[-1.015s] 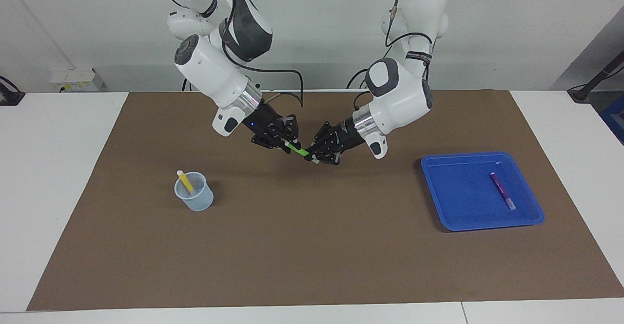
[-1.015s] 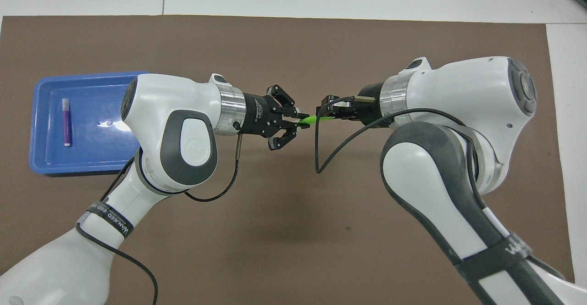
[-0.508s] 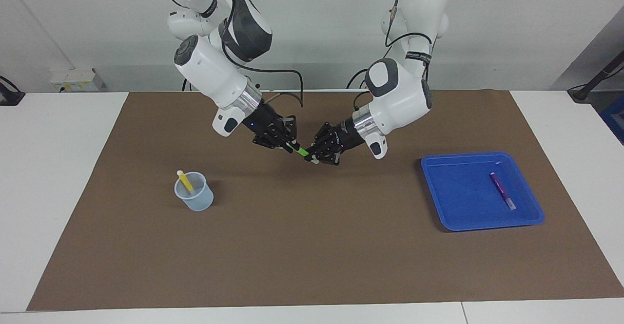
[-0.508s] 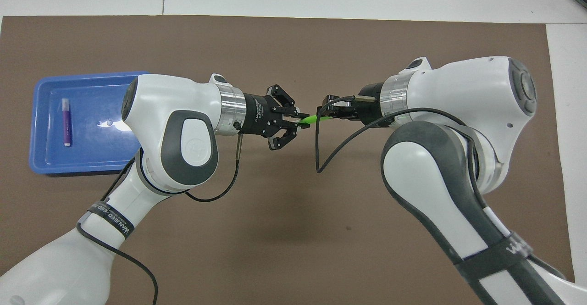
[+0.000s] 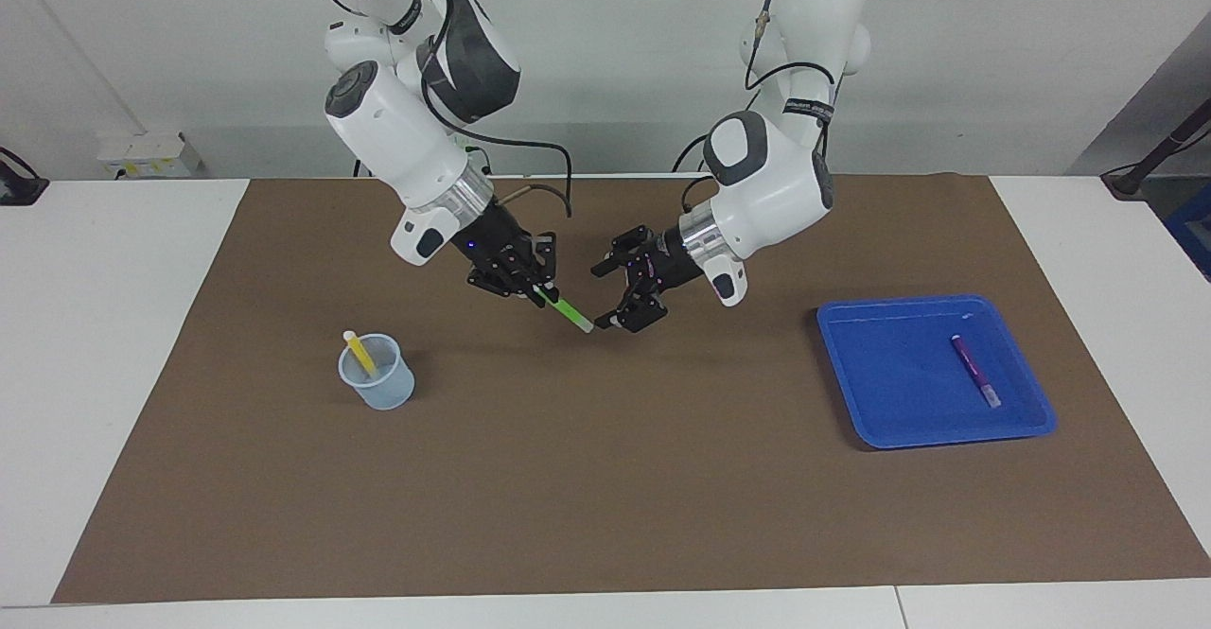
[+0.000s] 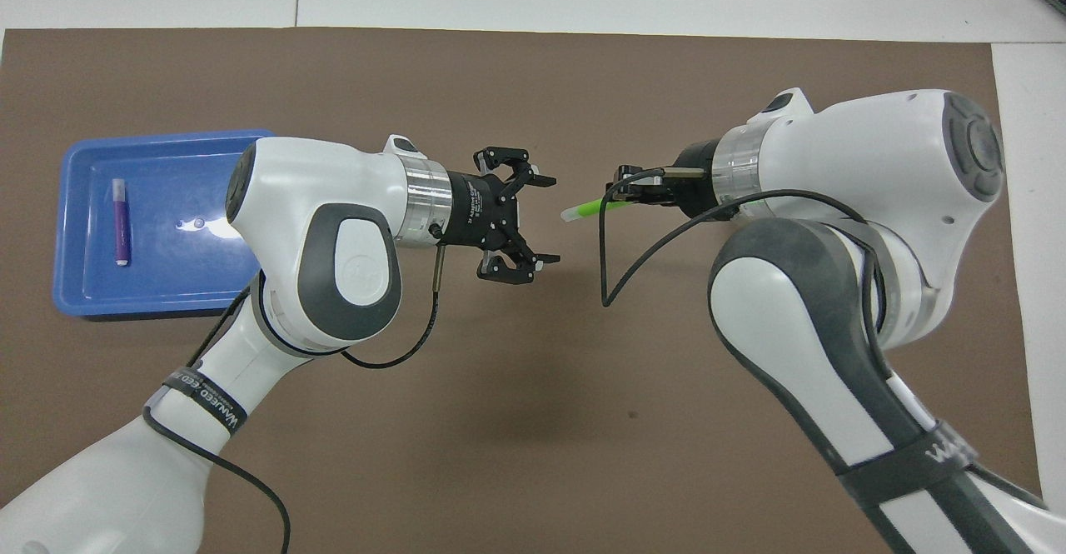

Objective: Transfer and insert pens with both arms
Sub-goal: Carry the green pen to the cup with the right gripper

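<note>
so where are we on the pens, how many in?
Done: yellow pen stands in the cup. In hand: green pen, held by the right gripper over the mat; left gripper is open beside it, holding nothing. Left: green into the cup, then the purple pen, lying in the tray.

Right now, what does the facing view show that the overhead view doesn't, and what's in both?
Only the facing view shows the pale cup with the yellow pen standing in it, toward the right arm's end of the table. Only the overhead view shows the spread fingers of the left end effector from above. Both show the green pen held in the shut right end effector, the open left one apart from it, and the purple pen lying in the blue tray.
</note>
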You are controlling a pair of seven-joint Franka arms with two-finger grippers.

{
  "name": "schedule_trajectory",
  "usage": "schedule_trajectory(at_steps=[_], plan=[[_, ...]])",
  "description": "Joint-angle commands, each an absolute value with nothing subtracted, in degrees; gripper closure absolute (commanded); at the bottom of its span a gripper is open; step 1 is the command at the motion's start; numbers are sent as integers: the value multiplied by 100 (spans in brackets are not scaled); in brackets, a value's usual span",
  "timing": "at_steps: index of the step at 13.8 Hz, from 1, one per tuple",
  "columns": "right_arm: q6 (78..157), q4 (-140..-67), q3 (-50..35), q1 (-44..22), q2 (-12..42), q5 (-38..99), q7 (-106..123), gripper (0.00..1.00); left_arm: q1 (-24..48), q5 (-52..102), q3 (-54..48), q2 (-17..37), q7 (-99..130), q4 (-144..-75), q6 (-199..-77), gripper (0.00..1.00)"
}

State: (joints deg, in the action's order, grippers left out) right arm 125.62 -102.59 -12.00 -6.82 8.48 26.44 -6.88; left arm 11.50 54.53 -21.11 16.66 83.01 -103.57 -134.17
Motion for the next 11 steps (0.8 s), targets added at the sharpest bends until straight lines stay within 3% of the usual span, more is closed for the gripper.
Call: schedule_trajectory(at_steps=[1, 5, 11], plan=[[11981, -9994, -1222, -405, 747, 2129, -554, 100, 1178, 4768, -2039, 1425, 8297, -10538, -13421, 0], [11304, -9686, -1230, -45, 747, 1496, -248, 100, 1152, 4254, -2039, 1152, 7808, -10871, -13421, 0], [10995, -9738, -1230, 606, 721, 372, 1001, 100, 915, 3608, -2021, 1046, 6961, -11039, -13194, 0]])
